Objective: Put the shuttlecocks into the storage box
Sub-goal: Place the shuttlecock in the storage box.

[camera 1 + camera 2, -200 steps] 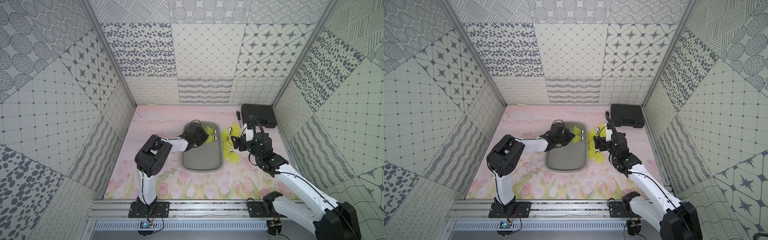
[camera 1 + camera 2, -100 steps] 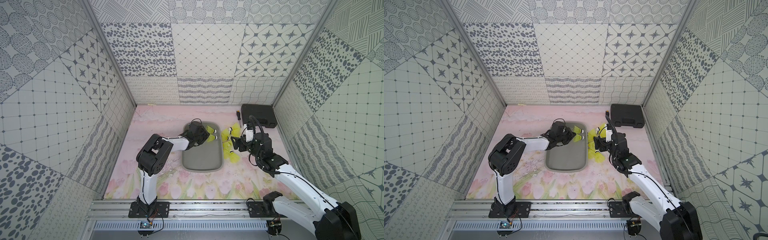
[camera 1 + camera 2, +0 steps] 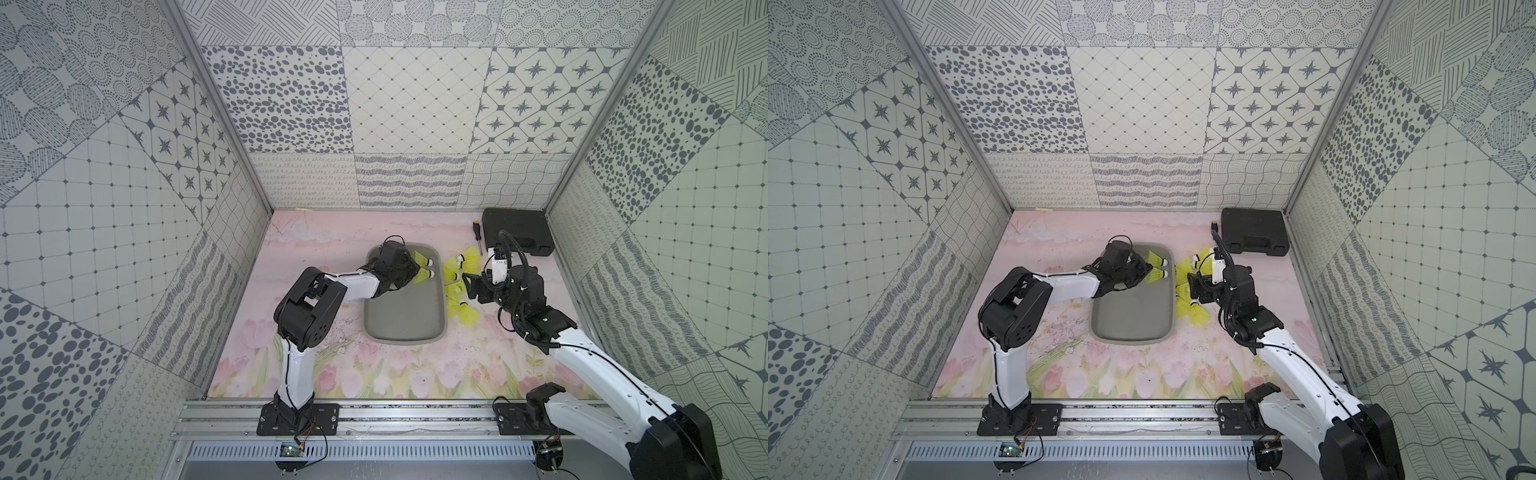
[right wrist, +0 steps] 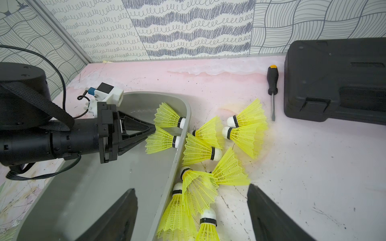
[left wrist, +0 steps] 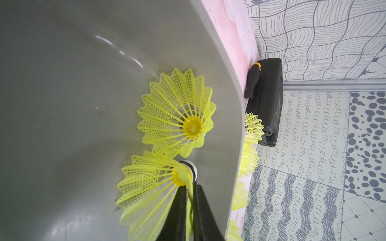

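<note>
Pinching the skirt rim of one shuttlecock (image 5: 150,187), my left gripper (image 5: 190,188) sits nearly closed inside the storage box (image 5: 62,83), with a second shuttlecock (image 5: 177,112) just beyond its tips. My right gripper (image 4: 191,187) is spread wide, the loose shuttlecocks (image 4: 208,150) lying between and ahead of its fingers, just outside the box wall.

Storage box (image 3: 403,316) near half bare; shuttlecocks (image 3: 468,319) crowd its right wall

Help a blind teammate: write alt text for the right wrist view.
The left pincer pinches the skirt of a neon yellow plastic shuttlecock inside the shallow grey plastic tray, beside a second one. More shuttlecocks lie heaped on the pink tabletop beside it, before the open right pincer; a black screwdriver and black hard case lie beyond.
</note>
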Available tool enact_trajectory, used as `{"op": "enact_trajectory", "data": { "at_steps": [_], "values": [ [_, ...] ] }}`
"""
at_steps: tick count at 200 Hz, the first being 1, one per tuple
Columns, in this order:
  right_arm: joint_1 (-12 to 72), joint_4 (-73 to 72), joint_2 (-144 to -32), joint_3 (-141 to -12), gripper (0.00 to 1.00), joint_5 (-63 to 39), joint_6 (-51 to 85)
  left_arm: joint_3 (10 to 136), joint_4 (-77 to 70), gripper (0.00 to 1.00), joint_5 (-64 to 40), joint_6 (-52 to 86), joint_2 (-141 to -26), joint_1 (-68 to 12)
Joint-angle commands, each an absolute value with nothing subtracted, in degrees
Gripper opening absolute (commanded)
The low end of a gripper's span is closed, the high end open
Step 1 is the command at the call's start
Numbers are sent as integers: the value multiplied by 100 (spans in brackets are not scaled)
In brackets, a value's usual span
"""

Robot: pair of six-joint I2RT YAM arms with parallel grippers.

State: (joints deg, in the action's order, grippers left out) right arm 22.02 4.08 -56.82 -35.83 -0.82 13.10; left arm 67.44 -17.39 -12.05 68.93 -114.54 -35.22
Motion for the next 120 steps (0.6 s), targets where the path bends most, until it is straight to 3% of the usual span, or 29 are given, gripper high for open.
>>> {"op": "enact_trajectory", "data": {
  "at_steps": [1, 78, 120],
  "values": [
    [2169, 281, -5607, -3551, 86, -101, 1308, 6816, -1631, 15, -1160, 6698, -11490, -3529],
    [2145, 308, -5605, -3485, 86, -44, 1328, 6803, -1473, 33, -1108, 6540, -11383, -3524],
    [2092, 332, -5625, -3435, 86, -56, 1380, 6784, -1454, 36, -1122, 6450, -11320, -3531]
  ]
}}
